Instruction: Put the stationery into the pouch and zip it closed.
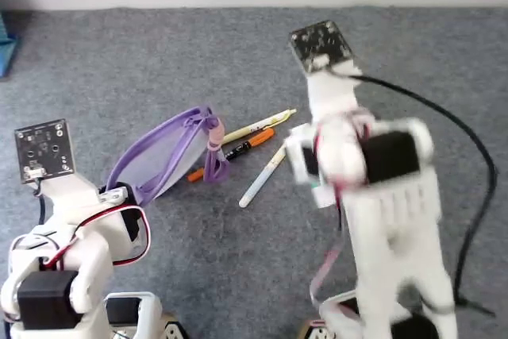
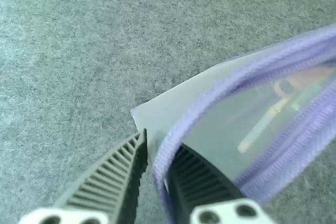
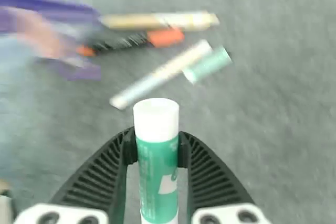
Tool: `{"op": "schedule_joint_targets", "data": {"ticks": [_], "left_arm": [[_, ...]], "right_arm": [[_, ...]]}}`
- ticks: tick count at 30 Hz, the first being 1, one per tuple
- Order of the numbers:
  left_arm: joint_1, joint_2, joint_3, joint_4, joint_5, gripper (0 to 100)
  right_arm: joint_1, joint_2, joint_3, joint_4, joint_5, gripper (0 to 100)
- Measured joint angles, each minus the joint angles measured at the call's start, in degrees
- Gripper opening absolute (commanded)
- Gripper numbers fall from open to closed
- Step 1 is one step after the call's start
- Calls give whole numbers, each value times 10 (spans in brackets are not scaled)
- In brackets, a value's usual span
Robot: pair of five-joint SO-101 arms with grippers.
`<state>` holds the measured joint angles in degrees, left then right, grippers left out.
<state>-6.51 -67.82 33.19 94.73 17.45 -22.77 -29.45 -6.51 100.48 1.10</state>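
Both my arms are white printed plastic with black servo blocks (image 1: 44, 295) at the joints. The left arm (image 1: 75, 232) trails thin red and white wires (image 1: 136, 232); the right arm (image 1: 389, 220) carries a thick black cable (image 1: 452, 125). Each wrist bears a square dark circuit board (image 1: 45, 148) with small screws. My left gripper (image 2: 149, 142) and right gripper (image 3: 156, 140) have black ribbed fingers (image 2: 118, 174) on white bases with screw holes.

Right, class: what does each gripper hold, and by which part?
The left gripper pinches the pouch at its corner edge. The right gripper clamps the glue stick around its green body, below the white cap.
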Motion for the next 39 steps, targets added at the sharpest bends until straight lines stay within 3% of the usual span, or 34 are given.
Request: {"op": "schedule_joint_targets", "data": {"ticks": [5,11,23,29,39], "left_arm": [[0,3,0,-6,0,13],[0,4,0,-6,0,13],[0,4,0,-6,0,13],[0,4,0,-6,0,13],[0,4,0,-6,0,13]], "right_arm": [[-135,-84,0,-10,-91,8],[-260,-142,33,-180,-129,8],[-297,-147,230,-583,-132,8],[-327,-147,293,-680,-121,8],[-328,-74,298,-737,-121,9]]}}
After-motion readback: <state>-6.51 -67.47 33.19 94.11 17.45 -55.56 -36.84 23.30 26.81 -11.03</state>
